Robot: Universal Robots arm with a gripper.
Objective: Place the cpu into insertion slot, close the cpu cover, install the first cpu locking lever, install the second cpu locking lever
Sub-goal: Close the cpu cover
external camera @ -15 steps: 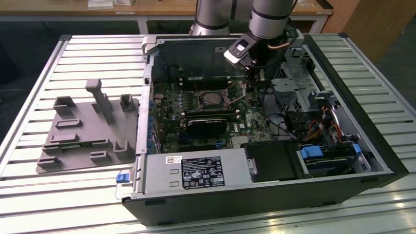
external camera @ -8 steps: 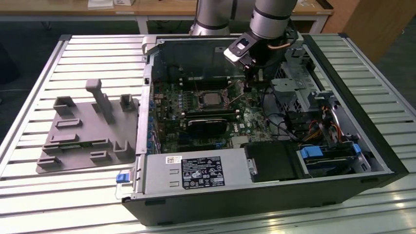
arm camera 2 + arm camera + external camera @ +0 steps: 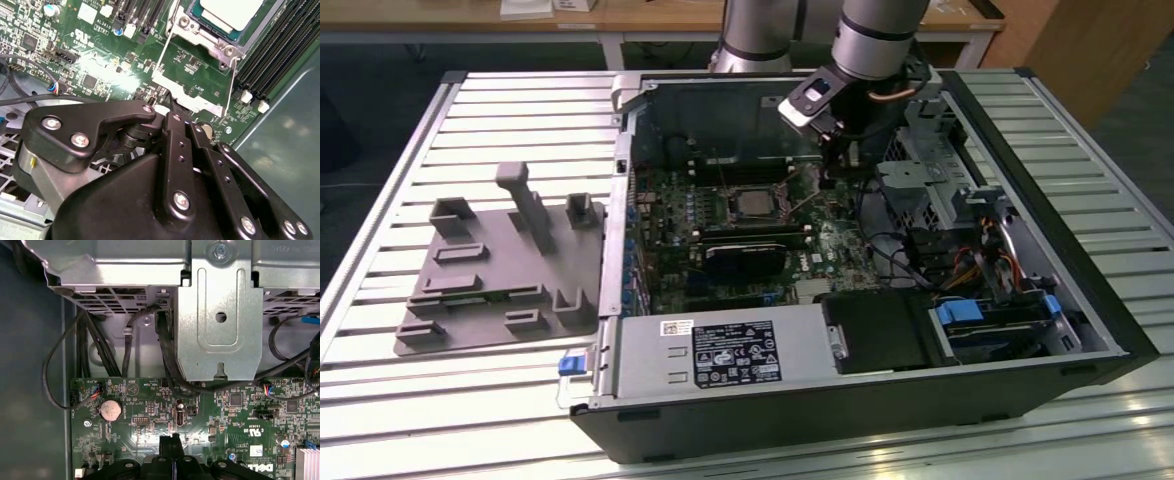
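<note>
Second wrist view: the black gripper (image 3: 162,111), fingertips pressed together, sits just beside the thin silver metal cpu cover (image 3: 207,40), which stands open beside the silver-grey square cpu (image 3: 230,12).

**Component Layout: Open Computer Case on Tabletop**

The computer case (image 3: 854,400) lies on its side on the tabletop (image 3: 480,400), open face up. A fixture tray (image 3: 480,300) lies on the tabletop just beside the case, on the exterior view's left.

Inside the case, the motherboard (image 3: 674,215) covers the floor toward the exterior view's left. The drive cage (image 3: 921,190) sits on the exterior view's right. The power supply (image 3: 707,355) lies along the near wall.

The cpu (image 3: 750,203) lies in the insertion slot (image 3: 220,47) on the motherboard, with the memory slots (image 3: 270,55) just beside it. The pincer (image 3: 843,155) hangs above the motherboard, between the insertion slot and the drive cage. A coin cell (image 3: 110,410) lies on the motherboard near the pincer.
</note>
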